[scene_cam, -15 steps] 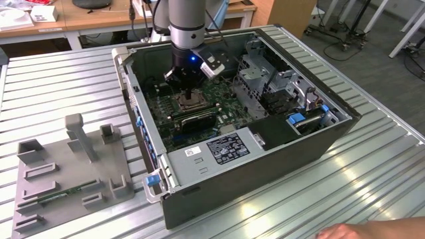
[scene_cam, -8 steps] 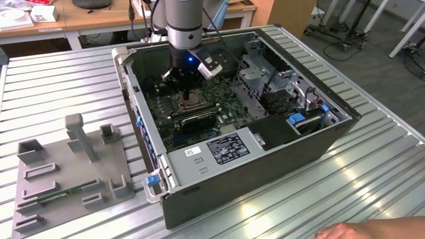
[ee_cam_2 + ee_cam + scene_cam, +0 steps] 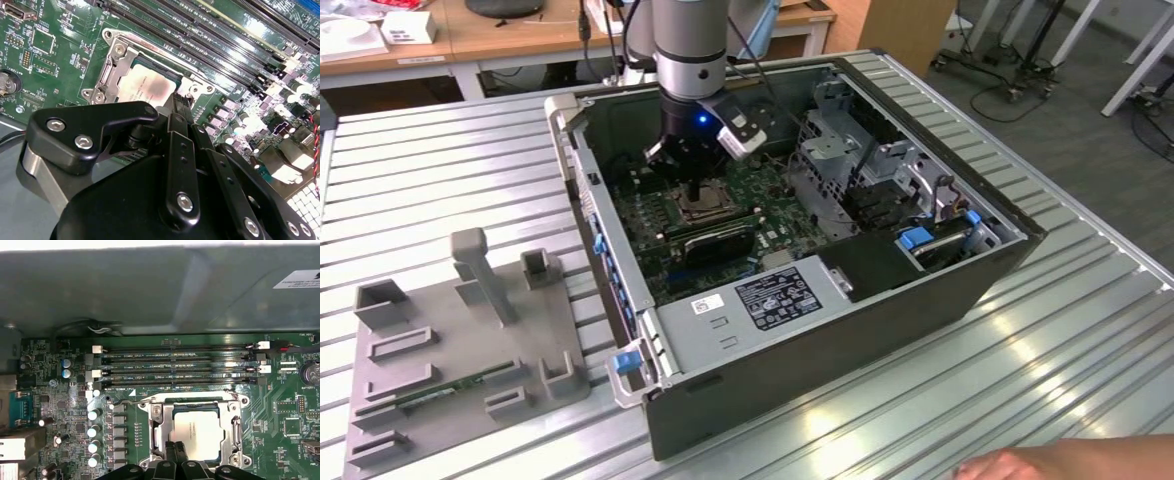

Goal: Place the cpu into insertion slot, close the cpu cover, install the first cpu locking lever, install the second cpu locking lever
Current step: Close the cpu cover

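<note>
Progress: chip seated, levers uncertain

The cpu lies flat in the insertion slot, metal top up. Being square, it has no long axis, and its edges run parallel to the memory slots. The cpu cover appears lowered around it. Whether either locking lever is latched I cannot tell. The hand hovers at the socket's edge, fingers drawn together, apparently holding nothing.
</note>
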{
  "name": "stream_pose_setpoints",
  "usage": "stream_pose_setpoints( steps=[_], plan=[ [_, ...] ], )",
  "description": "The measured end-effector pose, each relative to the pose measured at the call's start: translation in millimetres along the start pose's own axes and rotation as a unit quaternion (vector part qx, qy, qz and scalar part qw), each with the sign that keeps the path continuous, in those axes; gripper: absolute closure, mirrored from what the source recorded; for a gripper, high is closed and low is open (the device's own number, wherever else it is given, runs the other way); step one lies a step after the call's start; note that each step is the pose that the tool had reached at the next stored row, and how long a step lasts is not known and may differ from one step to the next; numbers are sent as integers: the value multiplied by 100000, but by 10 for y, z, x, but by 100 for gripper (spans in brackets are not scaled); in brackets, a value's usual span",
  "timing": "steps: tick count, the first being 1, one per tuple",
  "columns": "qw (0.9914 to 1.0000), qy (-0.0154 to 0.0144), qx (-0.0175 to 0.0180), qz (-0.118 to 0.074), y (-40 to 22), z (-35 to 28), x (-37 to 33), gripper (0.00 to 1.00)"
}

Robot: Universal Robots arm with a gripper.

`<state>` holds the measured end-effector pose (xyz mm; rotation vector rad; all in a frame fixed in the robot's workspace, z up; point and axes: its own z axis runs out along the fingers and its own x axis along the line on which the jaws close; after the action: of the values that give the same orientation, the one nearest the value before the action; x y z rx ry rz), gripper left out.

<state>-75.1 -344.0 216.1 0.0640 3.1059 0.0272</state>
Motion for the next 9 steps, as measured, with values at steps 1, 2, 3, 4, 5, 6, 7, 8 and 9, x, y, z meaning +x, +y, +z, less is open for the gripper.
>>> stream_pose_setpoints(
  steps=[1,2,3,4,5,6,7,8,9],
  plan=[
    [100000,-1,-1,3,0,0,4,89],
    [100000,-4,-2,-4,-1,2,16,89],
    [100000,-3,0,0,-1,4,34,89],
    [100000,-5,-4,-2,-2,7,50,89],
    [100000,-9,-8,-1,-2,12,59,89],
    [100000,-5,-3,2,-1,19,64,89],
    [100000,2,4,1,-1,31,67,89],
    [100000,6,-6,-1,-1,45,72,89],
    [100000,20,-3,-3,-1,58,78,89]
  ],
)
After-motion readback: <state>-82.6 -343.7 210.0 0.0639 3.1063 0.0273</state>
